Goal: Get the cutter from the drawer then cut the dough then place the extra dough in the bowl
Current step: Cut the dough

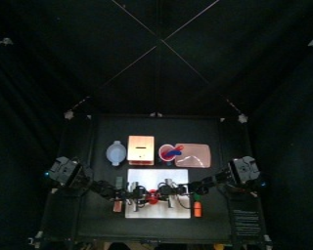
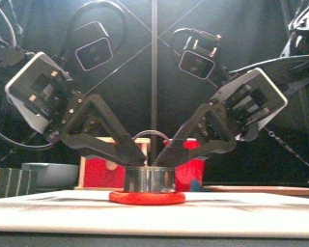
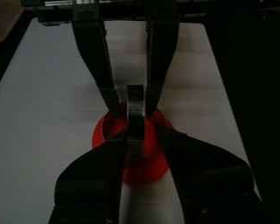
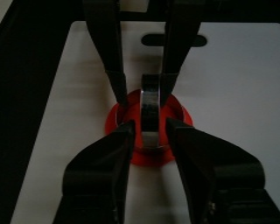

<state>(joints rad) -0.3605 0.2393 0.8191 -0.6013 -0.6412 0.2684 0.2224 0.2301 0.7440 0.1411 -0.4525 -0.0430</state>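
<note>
Black curtains hang behind the small black table. From above, the white cutting board (image 1: 166,210) lies near the front, and the blue-grey bowl (image 1: 116,151) sits further back on the left. From the front, the metal cutter (image 2: 150,179) stands on the red dough (image 2: 148,197). The left gripper (image 2: 134,147) and right gripper (image 2: 170,147) meet over it. Each wrist camera shows its own jaws open around the cutter.

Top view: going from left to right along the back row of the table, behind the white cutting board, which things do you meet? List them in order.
blue-grey bowl → pale wooden box → red cup → pink tray
</note>
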